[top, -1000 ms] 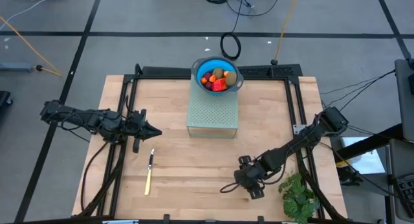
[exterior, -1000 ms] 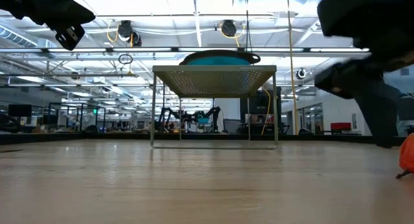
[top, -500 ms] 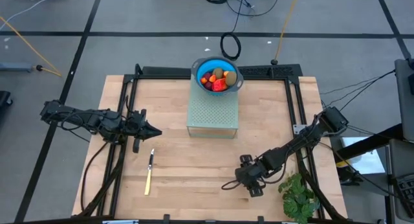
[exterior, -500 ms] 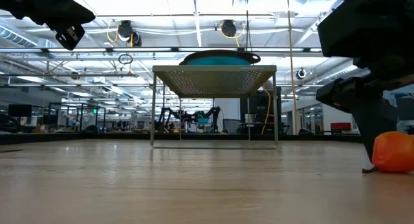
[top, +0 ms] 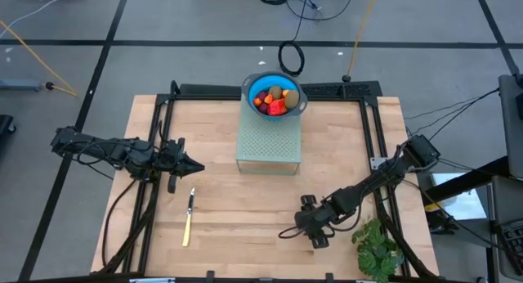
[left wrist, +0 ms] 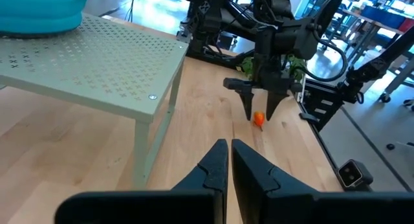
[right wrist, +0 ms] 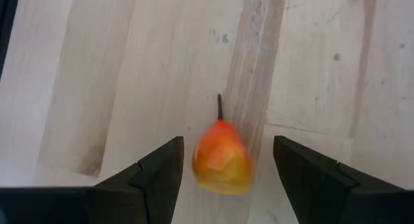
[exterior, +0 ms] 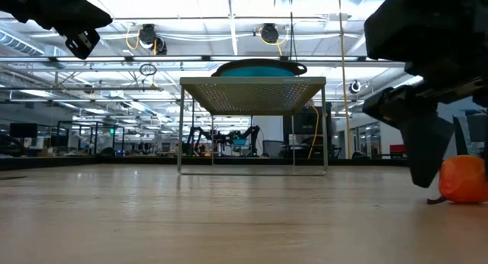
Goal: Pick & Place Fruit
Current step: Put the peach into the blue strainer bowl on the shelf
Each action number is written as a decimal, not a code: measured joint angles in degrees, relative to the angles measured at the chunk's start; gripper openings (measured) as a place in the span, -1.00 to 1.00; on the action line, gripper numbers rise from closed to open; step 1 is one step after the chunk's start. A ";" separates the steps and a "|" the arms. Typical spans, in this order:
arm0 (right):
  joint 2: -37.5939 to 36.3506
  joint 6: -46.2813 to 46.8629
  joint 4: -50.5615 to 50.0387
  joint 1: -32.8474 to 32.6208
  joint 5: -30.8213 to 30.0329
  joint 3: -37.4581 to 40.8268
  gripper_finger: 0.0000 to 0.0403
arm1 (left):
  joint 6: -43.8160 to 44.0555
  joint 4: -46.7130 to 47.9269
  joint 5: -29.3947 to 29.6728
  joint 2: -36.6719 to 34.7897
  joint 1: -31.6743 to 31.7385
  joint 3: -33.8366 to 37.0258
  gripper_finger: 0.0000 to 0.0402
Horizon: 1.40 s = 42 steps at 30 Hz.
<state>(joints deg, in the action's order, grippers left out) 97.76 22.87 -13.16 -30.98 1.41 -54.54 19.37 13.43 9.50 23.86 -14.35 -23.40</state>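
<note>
1. A blue bowl (top: pixel 274 96) was seen on the far end of a perforated pale-green stand (top: pixel 269 144), at the table's (top: pixel 229 209) far middle; most of the fruit (top: pixel 274 99) was piled in it: orange, red and brownish-olive pieces
2. One small orange fruit piece (right wrist: pixel 222 158) with a short dark stem was lying on the bare wood near the table's front right, well apart from the bowl
3. A yellow-handled knife (top: pixel 189 217) was lying flat on the table's left front, well apart from both the stand and the orange piece
4. A leafy green plant (top: pixel 377 249) was sitting at the front right corner, just beside the right arm
5. Nothing was seen between the orange piece and the stand; open wood only
6. Right gripper (right wrist: pixel 222 172) was reached low over the front right of the table, pointed down, fingers (right wrist: pixel 158 175) spread wide with the orange piece between them; contact could not be told, a gap was visible on each side in the right wrist view
7. In the low view the piece (exterior: pixel 463 178) was resting on the table with the dark gripper (exterior: pixel 424 153) right beside it
8. Left gripper (left wrist: pixel 229 160) was held above the table's left side, pointed toward the stand, fingers pressed together with nothing held
</note>
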 joint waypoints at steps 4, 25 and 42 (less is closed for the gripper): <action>1.32 -0.15 0.47 0.00 0.02 0.00 0.15 | 0.38 0.00 0.02 0.01 0.02 0.00 -0.91; 1.63 1.23 2.25 -0.13 0.01 0.07 -0.31 | 0.78 -0.17 0.04 0.02 0.02 0.00 -0.91; -11.81 11.85 12.98 0.92 -0.16 0.07 -0.33 | -0.16 -0.20 0.04 0.02 0.01 0.00 -0.91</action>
<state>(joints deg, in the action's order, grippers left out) 85.95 34.73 -0.18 -30.06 1.25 -54.48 19.21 13.23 9.54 23.88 -14.34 -23.40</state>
